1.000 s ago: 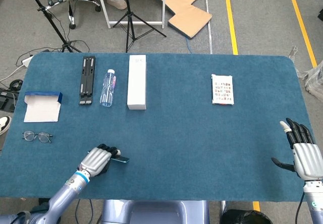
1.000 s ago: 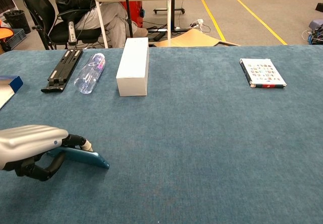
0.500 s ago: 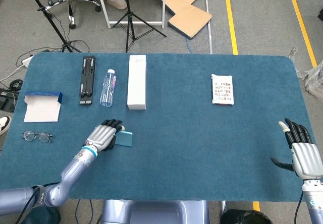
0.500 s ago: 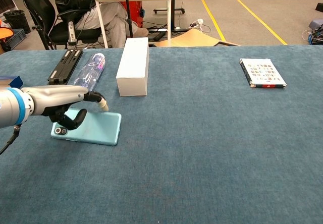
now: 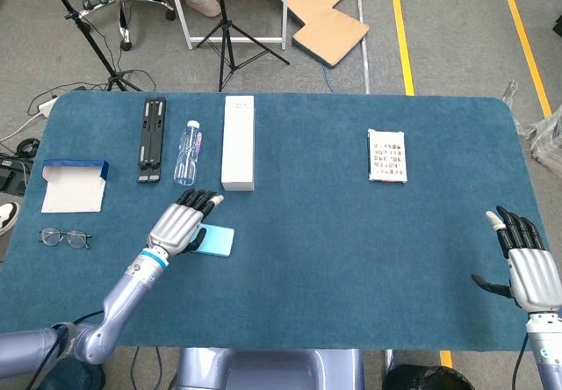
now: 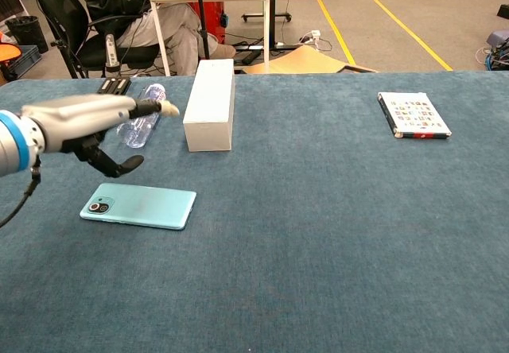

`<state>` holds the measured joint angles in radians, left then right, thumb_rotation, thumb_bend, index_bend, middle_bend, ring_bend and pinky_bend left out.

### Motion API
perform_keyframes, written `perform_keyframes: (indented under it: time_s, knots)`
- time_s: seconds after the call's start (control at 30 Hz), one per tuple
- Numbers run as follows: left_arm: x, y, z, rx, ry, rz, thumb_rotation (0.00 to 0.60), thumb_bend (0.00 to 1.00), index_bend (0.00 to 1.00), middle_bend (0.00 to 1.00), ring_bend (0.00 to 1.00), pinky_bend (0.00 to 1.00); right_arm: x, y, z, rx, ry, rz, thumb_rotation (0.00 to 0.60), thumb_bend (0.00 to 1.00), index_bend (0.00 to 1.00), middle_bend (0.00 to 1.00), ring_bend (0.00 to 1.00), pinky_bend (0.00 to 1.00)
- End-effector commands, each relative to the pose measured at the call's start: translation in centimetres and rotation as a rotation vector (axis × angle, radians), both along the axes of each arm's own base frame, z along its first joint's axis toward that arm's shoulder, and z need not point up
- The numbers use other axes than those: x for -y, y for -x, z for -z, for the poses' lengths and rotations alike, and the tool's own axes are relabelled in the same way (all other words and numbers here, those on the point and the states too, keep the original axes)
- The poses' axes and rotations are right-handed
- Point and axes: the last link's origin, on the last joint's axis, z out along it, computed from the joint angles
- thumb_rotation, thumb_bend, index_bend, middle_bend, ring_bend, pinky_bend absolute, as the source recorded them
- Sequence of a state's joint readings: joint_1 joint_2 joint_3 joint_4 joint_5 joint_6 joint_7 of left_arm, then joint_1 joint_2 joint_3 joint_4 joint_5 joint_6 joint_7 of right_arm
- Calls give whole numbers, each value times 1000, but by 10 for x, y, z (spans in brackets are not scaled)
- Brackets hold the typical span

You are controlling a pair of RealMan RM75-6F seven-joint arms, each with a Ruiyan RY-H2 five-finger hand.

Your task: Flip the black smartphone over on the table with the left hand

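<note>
Left hand (image 6: pixel 87 122) hovers above the tabletop (image 6: pixel 318 234), fingers stretched out and spread, thumb hanging below, holding nothing; in the chest view it sits clear of the phone w/ a visible gap. Smartphone (image 6: pixel 138 206) lies flat on the blue cloth just below and in front of that hand, teal back side up, camera cluster at its left end in the chest view; in the head view the phone (image 5: pixel 213 241) shows partly under the hand (image 5: pixel 180 223). Beyond the hand: clear water bottle (image 6: pixel 141 114) lying on its side, and next to it a long white box (image 6: pixel 211 102); a black folding stand (image 6: pixel 99 109) lies left of the bottle. Further left in the head view, an open white carton w/ blue edge (image 5: pixel 74 186) and a pair of glasses (image 5: pixel 65 237) near the tabletop's left edge. Well apart on the far right side, a small booklet w/ colourful icons (image 6: pixel 413 114) lies flat. Right hand (image 5: pixel 527 263) is at the tabletop's near right corner, fingers straight and apart, thumb out to the side, empty; seen in the head view only. Off the tabletop: tripod legs (image 5: pixel 230 34), cardboard sheets (image 5: pixel 320 3) on the floor, and a seated person (image 6: pixel 135 7) at a desk in the chest view.
</note>
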<state>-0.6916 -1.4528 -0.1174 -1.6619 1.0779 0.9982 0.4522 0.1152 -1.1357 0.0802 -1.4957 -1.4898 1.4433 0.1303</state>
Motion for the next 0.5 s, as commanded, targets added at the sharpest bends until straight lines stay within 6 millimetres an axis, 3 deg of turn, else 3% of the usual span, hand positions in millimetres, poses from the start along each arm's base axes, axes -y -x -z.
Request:
perform_keyframes:
  time_s: [0.03, 0.2, 0.37, 0.5]
  knots:
    - [6, 18, -41, 52, -180, 73, 600, 132, 0, 0, 0, 0, 0, -1, 0, 1, 1, -4, 600, 0, 18, 0, 0, 0]
    - [17, 46, -79, 34, -324, 65, 600, 75, 0, 0, 0, 0, -1, -2, -1, 4, 1, -11, 600, 0, 18, 0, 0, 0]
    - [49, 87, -108, -12, -406, -14, 600, 75, 0, 0, 0, 0, -2, -5, -2, 10, 6, -19, 600, 0, 18, 0, 0, 0]
    - [73, 111, -119, -37, -423, -76, 600, 74, 0, 0, 0, 0, -2, -5, -2, 13, 6, -21, 600, 0, 18, 0, 0, 0]
